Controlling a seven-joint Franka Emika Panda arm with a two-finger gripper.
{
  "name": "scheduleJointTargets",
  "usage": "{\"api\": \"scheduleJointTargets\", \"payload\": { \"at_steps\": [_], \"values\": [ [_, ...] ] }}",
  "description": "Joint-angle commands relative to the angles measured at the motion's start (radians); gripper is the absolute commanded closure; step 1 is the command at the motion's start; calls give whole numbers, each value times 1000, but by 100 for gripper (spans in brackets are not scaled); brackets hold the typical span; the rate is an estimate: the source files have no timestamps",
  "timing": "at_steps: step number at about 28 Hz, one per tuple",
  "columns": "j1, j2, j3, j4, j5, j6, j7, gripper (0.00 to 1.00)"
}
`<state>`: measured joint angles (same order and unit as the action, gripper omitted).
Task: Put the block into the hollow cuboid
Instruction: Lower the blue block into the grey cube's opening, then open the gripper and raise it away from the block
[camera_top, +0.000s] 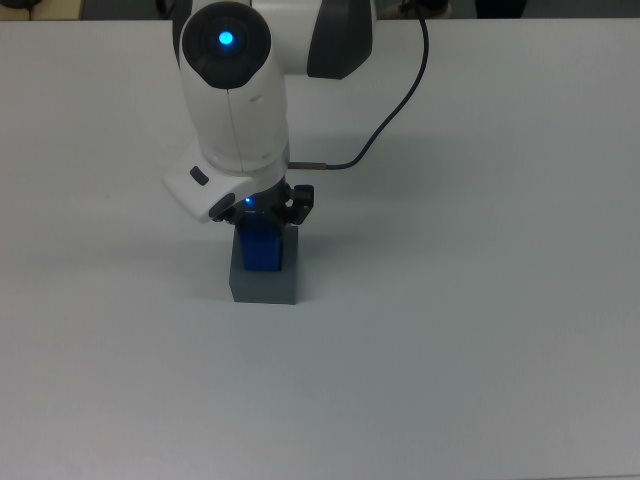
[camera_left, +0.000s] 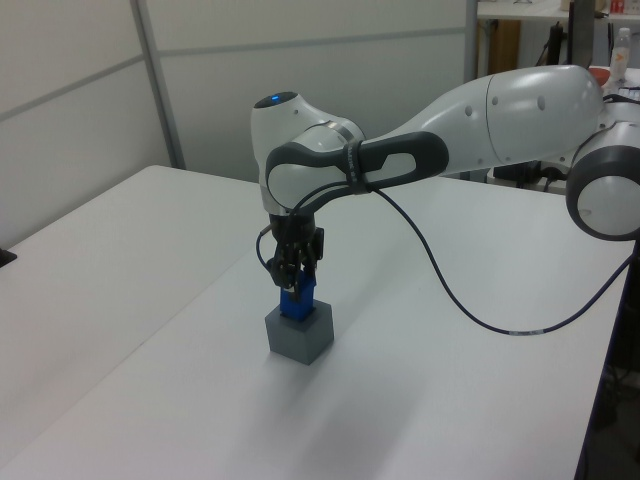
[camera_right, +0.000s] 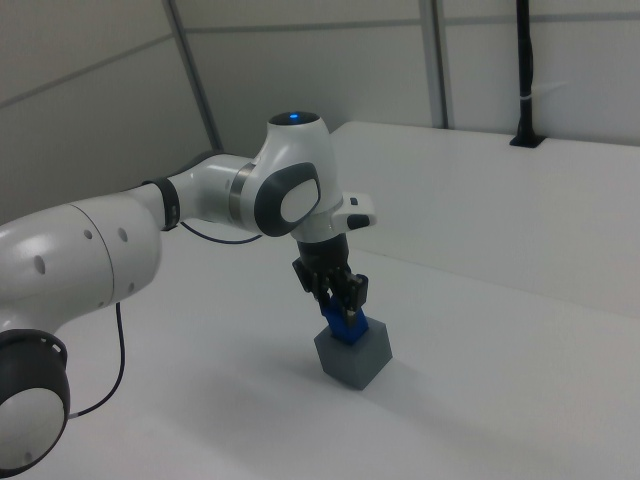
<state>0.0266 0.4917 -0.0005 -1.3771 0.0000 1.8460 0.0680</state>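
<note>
Tool (camera_left: 297, 288) clenched on the block (camera_top: 258, 249), partly seated in the hollow cuboid (camera_top: 266, 284); we should lower straight, upright, releasing once bottomed.

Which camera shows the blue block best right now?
The top view: the block shows a whole blue face above the hollow cuboid, below the claw. In the left view and right view only a small blue patch shows between claw and cuboid.
</note>
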Motion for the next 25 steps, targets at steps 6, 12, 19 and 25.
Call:
{"api": "scheduleJointTargets", "payload": {
  "at_steps": [6,12,19,25],
  "values": [
    [1,-21,-1,-16,-8,-63,-11,79],
    [6,-21,-1,-14,-20,-64,4,0],
    [3,-129,-3,-56,-26,-88,9,0],
    [-8,-295,-10,-115,-29,-174,10,0]
  ]
}}
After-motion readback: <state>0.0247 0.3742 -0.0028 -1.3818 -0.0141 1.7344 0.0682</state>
